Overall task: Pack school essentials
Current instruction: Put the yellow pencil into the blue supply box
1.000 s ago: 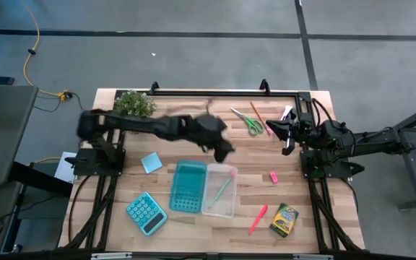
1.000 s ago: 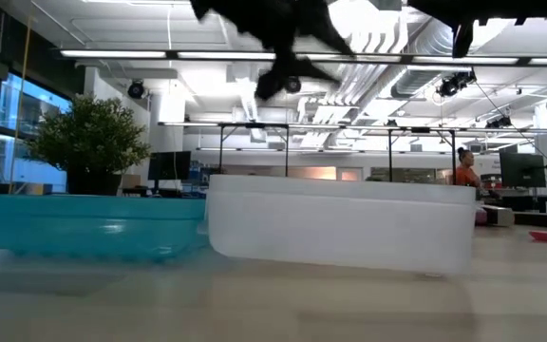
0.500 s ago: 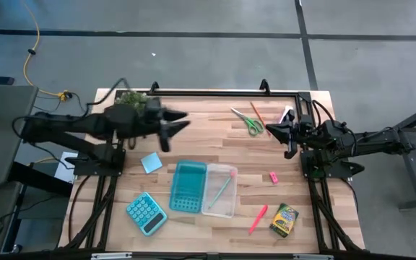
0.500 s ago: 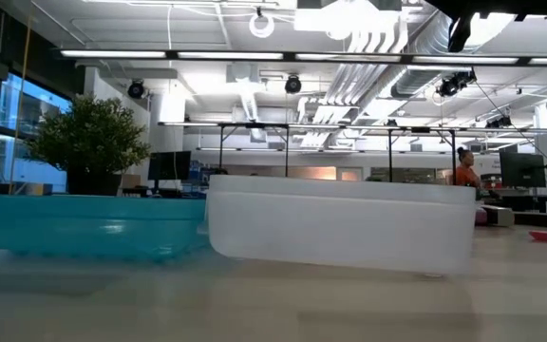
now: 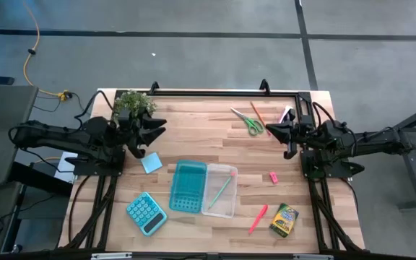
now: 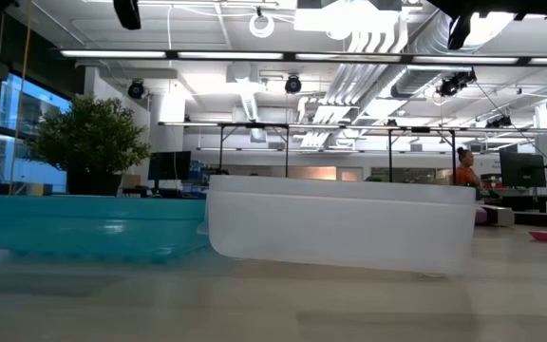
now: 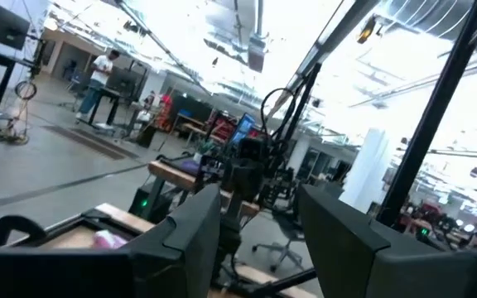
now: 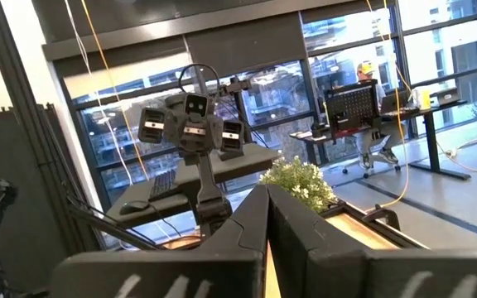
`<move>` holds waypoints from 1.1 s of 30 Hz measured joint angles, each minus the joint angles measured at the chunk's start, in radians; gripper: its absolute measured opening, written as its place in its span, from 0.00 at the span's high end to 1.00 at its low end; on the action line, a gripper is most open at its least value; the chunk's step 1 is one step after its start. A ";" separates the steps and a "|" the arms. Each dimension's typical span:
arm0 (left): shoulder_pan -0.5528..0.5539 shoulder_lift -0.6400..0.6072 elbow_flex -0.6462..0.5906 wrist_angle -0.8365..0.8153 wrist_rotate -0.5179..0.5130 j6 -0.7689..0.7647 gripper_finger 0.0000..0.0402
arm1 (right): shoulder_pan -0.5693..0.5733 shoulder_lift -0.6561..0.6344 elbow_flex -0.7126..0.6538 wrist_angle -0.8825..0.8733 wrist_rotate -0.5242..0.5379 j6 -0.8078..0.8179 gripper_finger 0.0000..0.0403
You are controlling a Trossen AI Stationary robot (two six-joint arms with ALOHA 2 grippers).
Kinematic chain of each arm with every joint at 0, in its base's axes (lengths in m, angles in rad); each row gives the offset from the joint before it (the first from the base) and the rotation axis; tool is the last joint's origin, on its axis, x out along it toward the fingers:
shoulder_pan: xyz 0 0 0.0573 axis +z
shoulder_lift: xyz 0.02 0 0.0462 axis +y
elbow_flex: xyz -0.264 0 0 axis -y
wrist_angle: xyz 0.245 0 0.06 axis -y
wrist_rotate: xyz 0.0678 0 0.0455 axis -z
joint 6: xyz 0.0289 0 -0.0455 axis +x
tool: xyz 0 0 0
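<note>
A clear box (image 5: 219,191) stands at the table's middle with a green pencil (image 5: 221,190) lying in it. A teal tray (image 5: 188,186) lies beside it. On the table lie the green-handled scissors (image 5: 248,122), an orange pencil (image 5: 257,113), a pink eraser (image 5: 273,177), a pink marker (image 5: 258,219), a crayon box (image 5: 284,219) and a light-blue note pad (image 5: 151,162). My left gripper (image 5: 154,137) (image 7: 259,223) hangs open and empty above the table's left side, near the note pad. My right gripper (image 5: 276,131) (image 8: 267,228) waits shut at the right, clear of the scissors.
A teal calculator (image 5: 146,213) lies near the front left. A potted plant (image 5: 134,103) stands at the far left corner, close behind my left gripper. A black rail (image 5: 222,92) runs along the far edge. A small white item (image 5: 287,113) lies at the far right.
My left gripper has drawn back from above the clear box toward the table's left edge and tipped up from pointing down to about level. It has stayed open and empty. The pencil in the box has kept its place.
</note>
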 joint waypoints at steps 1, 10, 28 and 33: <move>0.000 0.000 -0.001 -0.004 0.000 0.000 0.61 | 0.000 0.000 0.000 -0.004 0.000 0.000 1.00; -0.001 0.008 -0.001 -0.026 0.002 0.043 0.61 | 0.000 0.000 0.000 -0.004 -0.006 0.000 1.00; -0.001 0.008 -0.001 -0.127 0.059 0.132 0.83 | 0.000 0.000 0.000 -0.004 -0.178 -0.044 1.00; -0.001 0.008 -0.001 -0.134 0.092 0.126 0.98 | 0.000 0.001 0.000 0.011 -0.152 0.005 1.00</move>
